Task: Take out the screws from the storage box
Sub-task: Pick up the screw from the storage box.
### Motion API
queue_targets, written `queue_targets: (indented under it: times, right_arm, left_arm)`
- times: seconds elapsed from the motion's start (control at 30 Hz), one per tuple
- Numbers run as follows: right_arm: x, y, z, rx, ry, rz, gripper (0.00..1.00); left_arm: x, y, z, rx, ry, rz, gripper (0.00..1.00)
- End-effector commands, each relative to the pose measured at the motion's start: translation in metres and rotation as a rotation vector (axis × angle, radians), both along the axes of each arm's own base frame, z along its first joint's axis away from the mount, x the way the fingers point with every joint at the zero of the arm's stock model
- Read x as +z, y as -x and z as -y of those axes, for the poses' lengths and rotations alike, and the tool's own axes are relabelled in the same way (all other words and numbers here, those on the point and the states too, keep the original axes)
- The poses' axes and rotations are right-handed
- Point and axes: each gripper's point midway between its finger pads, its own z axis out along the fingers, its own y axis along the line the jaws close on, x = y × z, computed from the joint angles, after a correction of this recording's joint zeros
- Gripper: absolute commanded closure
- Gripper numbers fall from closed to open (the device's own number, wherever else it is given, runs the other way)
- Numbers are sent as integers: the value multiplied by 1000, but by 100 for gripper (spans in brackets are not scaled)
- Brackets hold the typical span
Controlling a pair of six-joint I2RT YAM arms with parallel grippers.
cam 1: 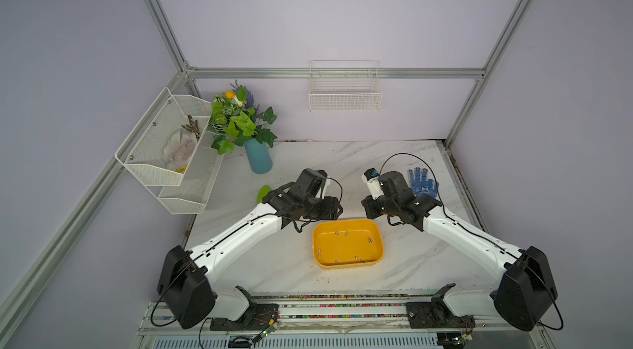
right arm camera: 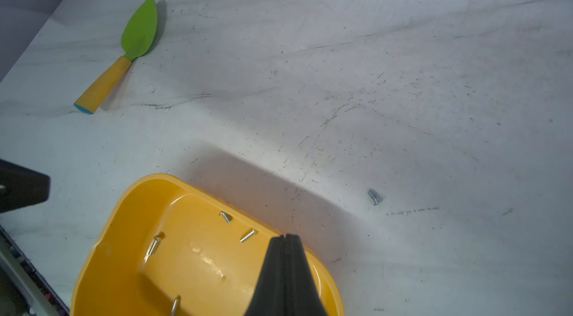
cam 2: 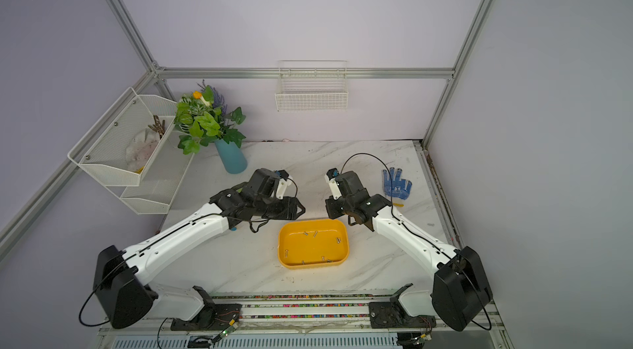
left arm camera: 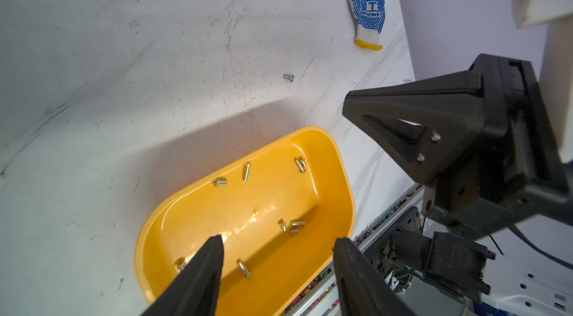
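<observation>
The storage box [cam 1: 376,254] [cam 2: 284,261] is a shallow yellow tub on the marble table, between the two arms. Several small silvery screws [cam 1: 346,234] [left arm camera: 246,171] [right arm camera: 248,235] lie scattered on its floor. One more screw [right arm camera: 375,196] [left arm camera: 288,77] lies on the table outside the box. My left gripper [left arm camera: 279,240] [cam 1: 337,209] hangs open over the box's far left part, with nothing between its fingers. My right gripper [right arm camera: 284,237] [cam 1: 365,208] is shut with its tips above the box's far rim, and no screw shows between the pads.
A blue dotted glove [cam 1: 423,182] [left arm camera: 366,4] lies at the far right. A green trowel with a yellow handle [right arm camera: 139,32] lies left of the box, behind my left arm. A blue vase with plants [cam 1: 258,158] and white wire baskets [cam 1: 164,148] [cam 1: 345,97] stand at the back.
</observation>
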Motion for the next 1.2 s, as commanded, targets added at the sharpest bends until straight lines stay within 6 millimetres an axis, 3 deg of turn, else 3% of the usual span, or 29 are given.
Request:
queue_targets:
  times: [0.0, 0.23, 0.4, 0.63, 0.73, 1.0, 1.17]
  right_arm:
    - [-7, -2, 15, -79, -2, -19, 96]
    - [-5, -7, 13, -73, -16, -1, 96]
    - [-9, -6, 10, -58, -25, -6, 96]
    - [-15, -4, 13, -60, -25, -2, 95]
    - [-16, -2, 13, -60, -34, 3, 96]
    - [-22, 1, 16, -61, -24, 3, 95]
    - [-14, 0, 16, -62, -34, 21, 95]
  left_arm:
    - [0, -6, 12, -46, -100, 17, 53]
    - [-17, 5, 27, -69, -126, -12, 52]
    - [-48, 10, 37, -67, -178, -56, 48]
    - [-81, 20, 57, -116, -259, -86, 51]
    - [-89, 14, 53, -85, -302, -83, 51]
    - [-115, 3, 68, -109, -348, -111, 52]
    - [-129, 2, 65, -104, -400, -165, 54]
